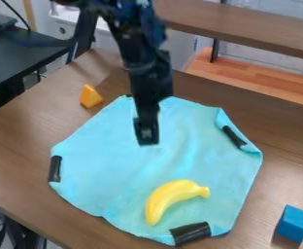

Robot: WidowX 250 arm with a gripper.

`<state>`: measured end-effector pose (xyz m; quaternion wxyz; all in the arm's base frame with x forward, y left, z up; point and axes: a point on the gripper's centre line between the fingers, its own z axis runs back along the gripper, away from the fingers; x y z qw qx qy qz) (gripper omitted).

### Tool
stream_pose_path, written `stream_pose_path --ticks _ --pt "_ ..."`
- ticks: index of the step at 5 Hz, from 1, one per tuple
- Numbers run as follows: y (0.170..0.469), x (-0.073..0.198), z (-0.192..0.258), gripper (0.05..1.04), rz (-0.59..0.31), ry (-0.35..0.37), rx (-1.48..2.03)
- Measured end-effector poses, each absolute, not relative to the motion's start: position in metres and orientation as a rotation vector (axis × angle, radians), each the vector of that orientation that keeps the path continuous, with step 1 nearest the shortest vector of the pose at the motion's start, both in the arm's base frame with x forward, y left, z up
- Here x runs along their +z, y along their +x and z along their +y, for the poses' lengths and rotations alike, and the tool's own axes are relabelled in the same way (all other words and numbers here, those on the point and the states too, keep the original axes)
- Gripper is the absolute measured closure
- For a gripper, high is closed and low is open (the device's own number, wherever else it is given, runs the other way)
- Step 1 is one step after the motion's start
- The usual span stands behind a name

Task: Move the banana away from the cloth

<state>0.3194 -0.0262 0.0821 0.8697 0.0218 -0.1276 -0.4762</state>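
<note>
Brown tabletop [18,160], blue cloth [109,170], and a banana [170,192] to pick up

Behind it all is a brown shelf [245,29]. The cloth lies flat for the most part, but one side curls up on the right. The banana is on the cloth, near the black strip [191,233] at the bottom, with its stem pointing right.

The black arm [141,53] hangs down from the top. Its end effector [146,132] is over the middle of the cloth, well apart from the banana. I see no thing in it, but I cannot tell if it is spread apart or pressed together.

I think the job is at its first step: get to the banana. The end effector needs to go over it, line up across its fat middle, and come down slowly. The banana is round and could roll, and a low grab could pinch the cloth too. Then it should go up and past the cloth's edge, away from the blue block [293,223] and the orange block [90,96].
</note>
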Motion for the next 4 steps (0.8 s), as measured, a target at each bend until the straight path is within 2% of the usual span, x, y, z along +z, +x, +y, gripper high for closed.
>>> stream_pose_path --ticks 1,2,4 --pt "0.313 0.071 -0.04 0.083 -0.259 0.084 -0.988" --pt "0.309 0.059 -0.057 0.083 -0.235 0.153 -1.01" --pt "0.294 0.036 -0.064 0.083 -0.18 0.152 -1.011"
